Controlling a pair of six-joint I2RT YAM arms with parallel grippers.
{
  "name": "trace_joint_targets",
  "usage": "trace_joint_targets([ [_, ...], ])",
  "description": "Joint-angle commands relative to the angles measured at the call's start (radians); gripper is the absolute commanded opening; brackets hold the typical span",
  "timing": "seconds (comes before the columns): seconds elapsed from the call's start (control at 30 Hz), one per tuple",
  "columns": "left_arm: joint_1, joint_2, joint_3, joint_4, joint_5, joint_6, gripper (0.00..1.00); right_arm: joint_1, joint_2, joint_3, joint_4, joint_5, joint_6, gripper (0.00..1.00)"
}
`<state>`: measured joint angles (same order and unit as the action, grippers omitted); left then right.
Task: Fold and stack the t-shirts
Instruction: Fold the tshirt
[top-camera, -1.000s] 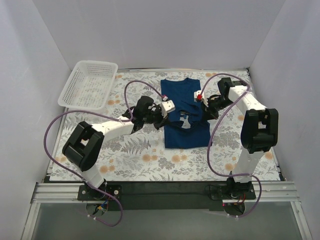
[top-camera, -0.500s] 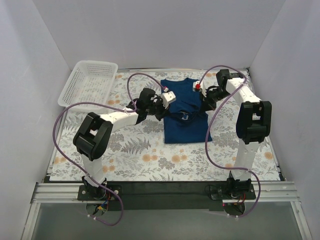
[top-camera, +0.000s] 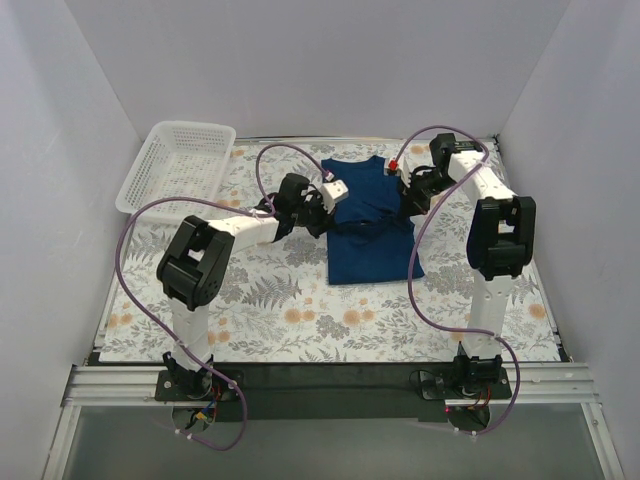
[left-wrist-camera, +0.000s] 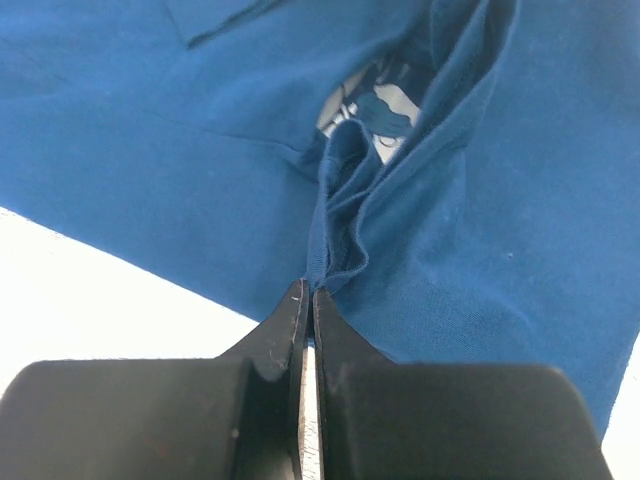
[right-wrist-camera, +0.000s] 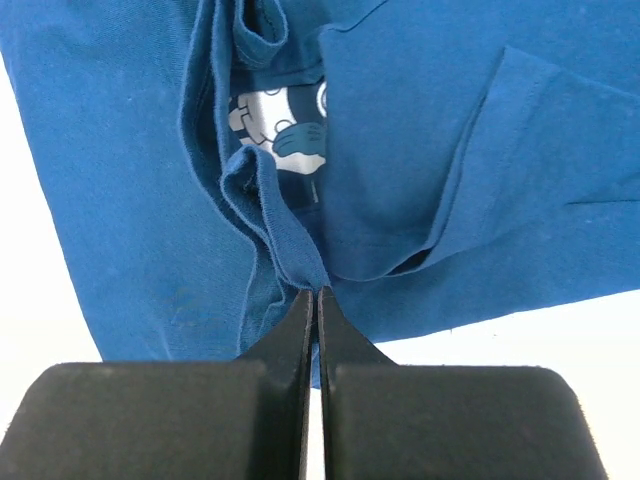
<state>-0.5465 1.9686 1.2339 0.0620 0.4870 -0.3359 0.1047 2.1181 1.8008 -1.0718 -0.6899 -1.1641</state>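
The dark navy t-shirt lies at the back middle of the floral table, its lower part doubled up as far as its middle. My left gripper is shut on a bunched hem fold at the shirt's left edge. My right gripper is shut on the hem fold at the right edge. A strip of the light grey cartoon print shows between the layers, and also in the left wrist view.
A white mesh basket stands tilted at the back left corner. White walls close in the back and both sides. Purple cables loop above both arms. The floral cloth covers the table in front of the shirt.
Both grippers have carried the shirt's lower edge toward the back, as far as the shirt's middle. The fold has moved up and the visible shirt has grown shorter.
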Motion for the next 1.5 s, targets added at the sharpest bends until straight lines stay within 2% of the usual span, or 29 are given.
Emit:
trace_joint_targets([
  [0.0, 0.011, -0.008, 0.064, 0.012, 0.018, 0.012, 0.0, -0.005, 0.014, 0.055, 0.009, -0.01, 0.03, 0.01],
  [0.2, 0.016, 0.032, 0.13, -0.025, 0.027, 0.009, 0.0, -0.008, 0.043, 0.084, 0.039, -0.004, 0.085, 0.01],
  [0.23, 0.016, 0.047, 0.15, -0.031, 0.025, 0.005, 0.0, -0.008, 0.046, 0.081, 0.053, 0.0, 0.104, 0.04],
  [0.27, 0.016, 0.056, 0.16, -0.045, 0.013, -0.009, 0.0, -0.011, 0.043, 0.077, 0.084, 0.007, 0.133, 0.15],
  [0.3, 0.016, 0.065, 0.173, -0.051, 0.004, -0.02, 0.04, -0.013, 0.04, 0.072, 0.12, 0.016, 0.209, 0.33],
  [0.33, 0.016, 0.072, 0.18, -0.054, -0.016, -0.035, 0.14, -0.017, 0.022, 0.066, 0.18, 0.018, 0.242, 0.49],
  [0.37, 0.016, 0.07, 0.19, -0.047, -0.04, -0.051, 0.37, -0.02, 0.008, 0.057, 0.226, 0.029, 0.298, 0.5],
  [0.4, 0.016, 0.064, 0.19, -0.038, -0.1, -0.083, 0.47, -0.022, -0.039, 0.014, 0.286, 0.077, 0.426, 0.51],
  [0.43, 0.016, 0.055, 0.191, -0.025, -0.131, -0.097, 0.53, -0.025, -0.067, -0.019, 0.438, 0.123, 0.51, 0.59],
  [0.47, 0.016, 0.03, 0.188, -0.002, -0.16, -0.112, 0.6, -0.025, -0.098, -0.05, 0.497, 0.169, 0.571, 0.62],
  [0.53, 0.016, 0.001, 0.193, 0.005, -0.252, -0.141, 0.67, -0.025, -0.185, -0.136, 0.608, 0.226, 0.654, 0.66],
  [0.63, 0.016, -0.068, 0.173, 0.015, -0.316, -0.155, 0.7, -0.031, -0.3, -0.257, 0.664, 0.204, 0.71, 0.64],
  [0.7, 0.016, -0.147, 0.124, 0.001, -0.308, -0.16, 0.7, -0.049, -0.375, -0.326, 0.665, 0.095, 0.707, 0.6],
  [0.73, 0.016, -0.178, 0.098, -0.005, -0.286, -0.175, 0.7, -0.054, -0.398, -0.403, 0.662, 0.066, 0.696, 0.56],
  [0.8, 0.016, -0.274, 0.005, -0.04, -0.194, -0.239, 0.7, -0.069, -0.458, -0.522, 0.651, 0.012, 0.661, 0.53],
  [0.83, 0.016, -0.31, -0.034, -0.041, -0.194, -0.239, 0.7, -0.076, -0.474, -0.555, 0.65, -0.006, 0.661, 0.52],
  [0.87, 0.016, -0.338, -0.068, -0.056, -0.159, -0.332, 0.7, -0.082, -0.486, -0.582, 0.641, -0.031, 0.653, 0.52],
  [0.93, 0.017, -0.411, -0.181, -0.099, -0.131, -0.414, 0.68, -0.095, -0.535, -0.644, 0.616, -0.072, 0.656, 0.56],
  [0.97, 0.016, -0.431, -0.22, -0.108, -0.113, -0.534, 0.67, -0.094, -0.553, -0.7, 0.616, -0.085, 0.662, 0.58],
  [1.0, 0.014, -0.453, -0.262, -0.114, -0.097, -0.576, 0.67, -0.129, -0.587, -0.724, 0.616, -0.086, 0.69, 0.62],
  [1.13, -0.018, -0.54, -0.454, -0.064, -0.07, -0.784, 0.64, -0.152, -0.615, -0.828, 0.636, -0.019, 0.802, 0.68],
  [1.17, -0.032, -0.547, -0.521, 0.015, -0.074, -0.84, 0.64, -0.154, -0.609, -0.851, 0.641, 0.01, 0.819, 0.68],
  [1.27, -0.055, -0.522, -0.579, 0.094, -0.111, -0.908, 0.64, -0.169, -0.558, -0.857, 0.642, 0.07, 0.869, 0.66],
  [1.47, -0.069, -0.377, -0.551, 0.2, -0.125, -0.994, 0.64, -0.194, -0.449, -0.851, 0.632, 0.012, 0.899, 0.64],
])
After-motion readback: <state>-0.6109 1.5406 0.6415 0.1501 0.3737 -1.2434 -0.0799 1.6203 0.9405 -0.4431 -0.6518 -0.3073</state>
